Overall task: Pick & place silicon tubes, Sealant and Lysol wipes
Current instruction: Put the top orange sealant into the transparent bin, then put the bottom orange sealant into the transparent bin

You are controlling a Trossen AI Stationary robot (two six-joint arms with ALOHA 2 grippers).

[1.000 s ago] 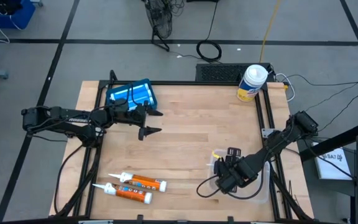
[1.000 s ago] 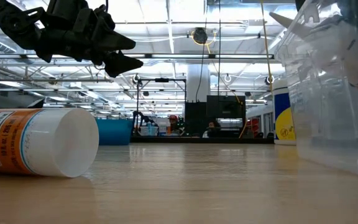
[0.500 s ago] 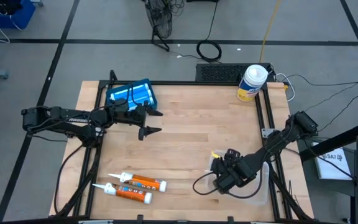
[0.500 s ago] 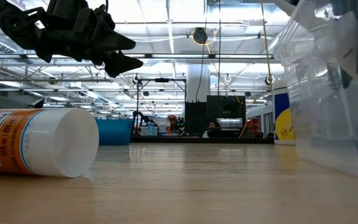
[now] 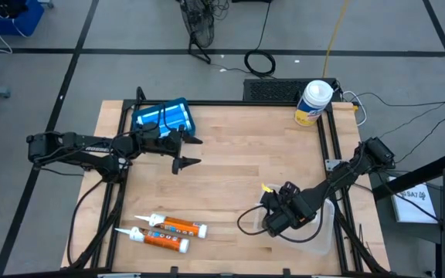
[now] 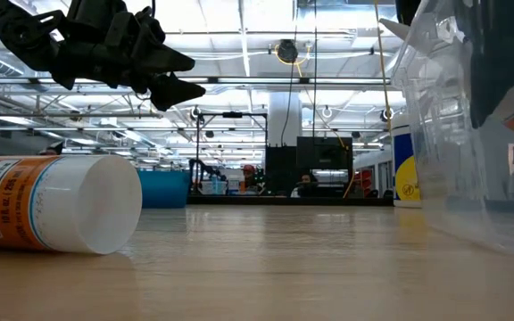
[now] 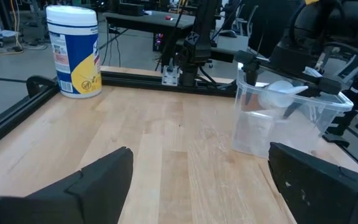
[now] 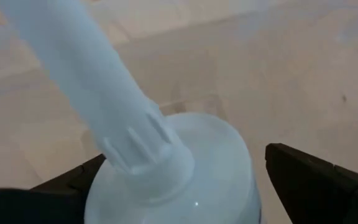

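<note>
A white tube (image 8: 166,155) with a ribbed nozzle stands between the fingers of my right gripper (image 8: 182,180), which is open and points down into a clear bin (image 5: 323,232) at the table's near right. The left wrist view shows that tube (image 7: 281,93) inside the bin (image 7: 253,130). Two orange-labelled tubes (image 5: 172,225) (image 5: 157,239) lie on their sides at the near left. The Lysol wipes (image 5: 313,103) stand upright at the far right corner. My left gripper (image 5: 195,151) hovers open over the table's left part. My right gripper has its fingers on either side of the white tube's nozzle end (image 8: 185,143), coming from above. One finger (image 8: 316,180) stands clear of the tube with a gap. I cannot tell whether the other finger (image 8: 73,183) touches it.
A blue pack (image 5: 163,116) lies at the far left, just behind my left gripper. Black rails (image 5: 327,139) frame the table. A black cable loop (image 5: 249,224) lies beside the bin. Bare wood spans the table's middle.
My right gripper has rolled about its own axis over the clear bin and edged slightly toward the table's left. The cable loop beside it has shifted with it.
</note>
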